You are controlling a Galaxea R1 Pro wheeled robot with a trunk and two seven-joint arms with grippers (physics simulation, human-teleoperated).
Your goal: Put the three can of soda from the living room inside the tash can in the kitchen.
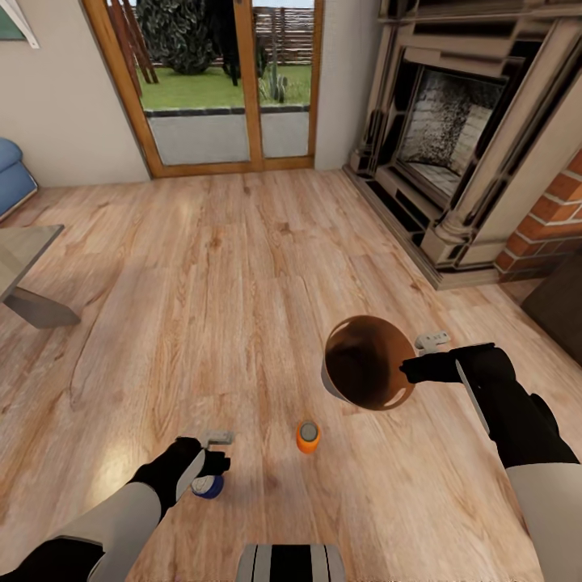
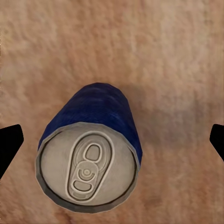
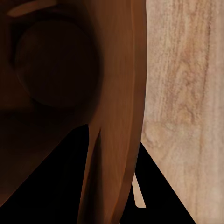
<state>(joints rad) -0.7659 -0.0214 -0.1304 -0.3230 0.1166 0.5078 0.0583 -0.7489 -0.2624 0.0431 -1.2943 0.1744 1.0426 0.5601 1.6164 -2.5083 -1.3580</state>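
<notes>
A dark blue soda can (image 1: 208,486) stands upright on the wood floor, directly under my left gripper (image 1: 212,467). In the left wrist view the blue can (image 2: 88,154) shows its grey top, and the left gripper (image 2: 114,140) is open with its fingertips (image 2: 10,142) wide on either side, apart from the can. An orange soda can (image 1: 307,436) stands upright on the floor a little to the right. My right gripper (image 1: 410,370) is shut on the rim of the trash can (image 1: 368,362), held tilted above the floor with its copper-brown inside (image 3: 51,70) facing me. A third can is out of view.
The ornate fireplace (image 1: 453,137) and brick column (image 1: 554,214) stand at the right, with a dark cabinet (image 1: 562,311) beside them. Glass doors (image 1: 226,81) are straight ahead. A glass table (image 1: 24,259) and blue sofa (image 1: 12,174) sit at the left. Wood floor (image 1: 242,267) stretches between.
</notes>
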